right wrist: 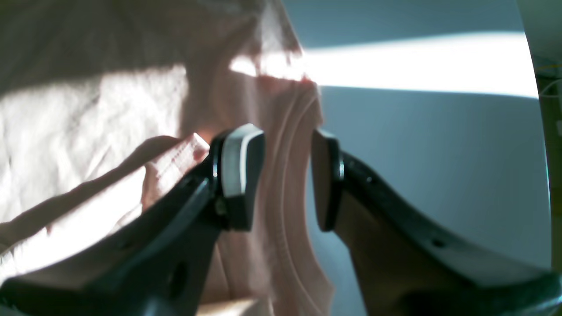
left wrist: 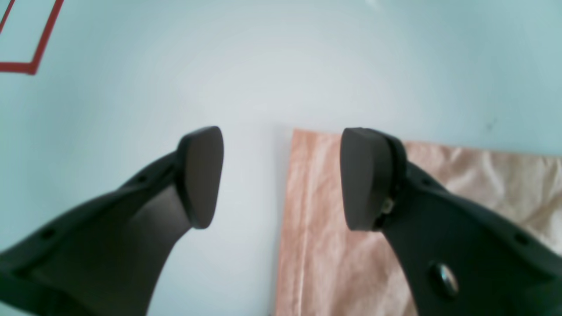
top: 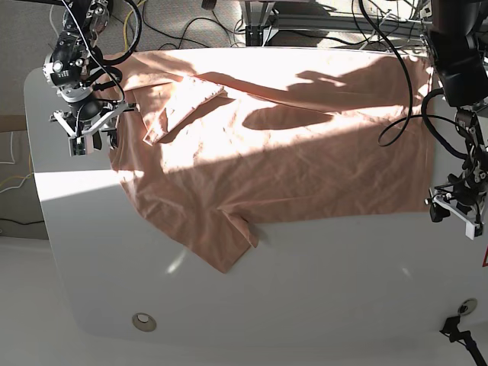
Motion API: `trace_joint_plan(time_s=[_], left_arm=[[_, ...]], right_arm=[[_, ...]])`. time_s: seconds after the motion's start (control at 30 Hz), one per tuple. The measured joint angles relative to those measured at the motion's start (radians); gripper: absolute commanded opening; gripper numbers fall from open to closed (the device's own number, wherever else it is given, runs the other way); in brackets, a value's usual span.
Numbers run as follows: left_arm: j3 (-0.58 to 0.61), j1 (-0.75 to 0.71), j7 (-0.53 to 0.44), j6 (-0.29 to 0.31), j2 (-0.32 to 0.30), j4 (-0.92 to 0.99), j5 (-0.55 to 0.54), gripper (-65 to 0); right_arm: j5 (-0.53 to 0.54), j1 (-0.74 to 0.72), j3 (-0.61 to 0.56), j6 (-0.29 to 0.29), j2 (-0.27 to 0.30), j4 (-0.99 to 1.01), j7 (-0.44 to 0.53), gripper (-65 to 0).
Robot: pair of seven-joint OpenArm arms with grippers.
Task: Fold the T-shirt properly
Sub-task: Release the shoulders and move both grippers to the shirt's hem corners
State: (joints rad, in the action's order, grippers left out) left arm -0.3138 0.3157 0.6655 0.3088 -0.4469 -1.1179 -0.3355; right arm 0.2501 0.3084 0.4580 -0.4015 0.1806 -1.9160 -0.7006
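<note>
So the T-shirt (top: 282,145) was spread mostly flat across the far half of the white table (top: 305,290), neckline end toward the right arm's side and hem toward the left arm's side. One sleeve (top: 229,240) stuck out toward the near edge with its corner flipped up, and the other sleeve (top: 179,107) was folded over onto the body of the shirt. Sun and cable shadows were all over the fabric.

The right gripper (right wrist: 287,175) sat at the collar edge with its jaws parted a moderate amount, and the ribbed neckline (right wrist: 290,145) ran right through the gap between the pads. It hadn't clamped down on it as far as I could see.

The left gripper (left wrist: 281,177) was opened wide, hovering over the hem corner (left wrist: 307,145), one pad over bare table and the other over cloth. Red tape (left wrist: 37,48) showed in the corner of that wrist view.
</note>
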Motion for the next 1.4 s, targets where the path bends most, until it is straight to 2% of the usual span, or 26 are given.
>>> trace_joint_plan(time_s=[0.17,0.33,0.47,0.5,0.67,0.73,0.87,0.97,1.13,1.4], left_arm=[[0.114,0.106,-0.123,-0.002,0.001,0.274,0.004,-25.4],[0.222,0.153,-0.299,0.003,0.009,0.489,-0.011,-25.4],[0.259,0.164,-0.302,-0.009,0.025,0.507,-0.004,-26.4],[0.267,0.164,-0.308,-0.009,0.026,0.507,-0.005,-28.6],[0.303,0.165,-0.319,-0.009,0.033,0.505,-0.01,-53.6],[0.303,0.166,-0.316,-0.008,0.036,0.506,-0.016,-57.9],[0.304,0.154,-0.314,-0.002,0.037,0.501,-0.021,-58.2],[0.303,0.148,-0.335,0.0,0.036,0.497,-0.025,-58.2],[0.302,0.119,-0.365,0.007,0.03,0.492,-0.039,-58.3],[0.302,0.099,-0.368,0.008,0.026,0.485,-0.044,-58.3]], right_arm=[[-0.004,0.006,0.0,-0.003,0.0,0.0,-0.008,-44.0],[-0.004,0.006,-0.001,0.0,0.005,0.0,-0.004,-44.0],[-0.003,0.003,-0.001,0.0,0.0,0.0,-0.003,-44.4],[-0.003,0.003,-0.001,0.0,0.0,0.0,-0.003,-44.5],[-0.001,-0.104,0.0,-0.004,-0.002,0.027,0.0,-44.0],[-0.002,-0.197,0.0,-0.004,-0.003,0.097,-0.004,-43.9],[-0.009,-0.426,-0.005,0.003,-0.002,0.29,-0.043,-43.9],[-0.008,-0.586,-0.07,0.003,0.011,0.45,-0.041,-43.9],[-0.01,-0.762,-0.171,0.006,0.006,0.716,-0.039,-43.9],[-0.009,-0.933,-0.338,0.008,0.01,1.149,0.203,-43.9]])
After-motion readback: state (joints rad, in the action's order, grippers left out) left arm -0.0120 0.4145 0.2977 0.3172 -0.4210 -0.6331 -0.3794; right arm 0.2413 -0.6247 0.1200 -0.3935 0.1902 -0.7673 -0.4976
